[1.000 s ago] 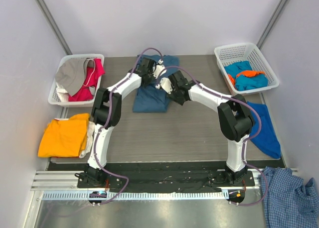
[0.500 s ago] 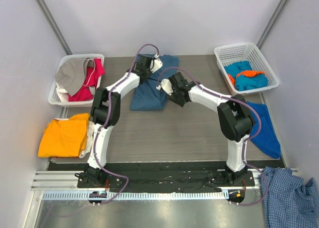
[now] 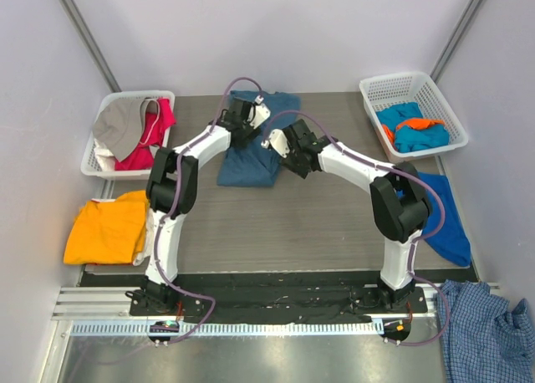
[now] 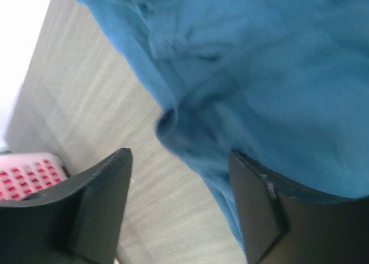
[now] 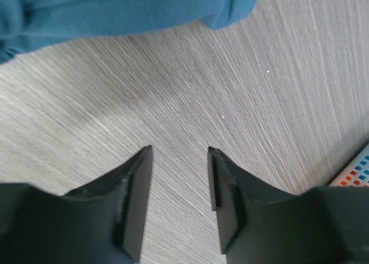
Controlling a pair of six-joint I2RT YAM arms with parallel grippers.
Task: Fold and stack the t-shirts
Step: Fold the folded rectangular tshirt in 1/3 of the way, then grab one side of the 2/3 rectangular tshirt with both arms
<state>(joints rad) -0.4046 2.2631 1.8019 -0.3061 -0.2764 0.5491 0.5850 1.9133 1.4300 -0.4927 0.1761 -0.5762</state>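
Teal tee lies part-folded at the far middle of the table, with the left gripper spread wide and empty over its puckered left edge. The right gripper is half spread, holding nothing, above bare table just beside the hem. The likely trouble is that a low sweep by either gripper catches that loose ruck and drags the fold open, or that the right jaws close on the table and miss the cloth; no brand, label or writing can be read anywhere.
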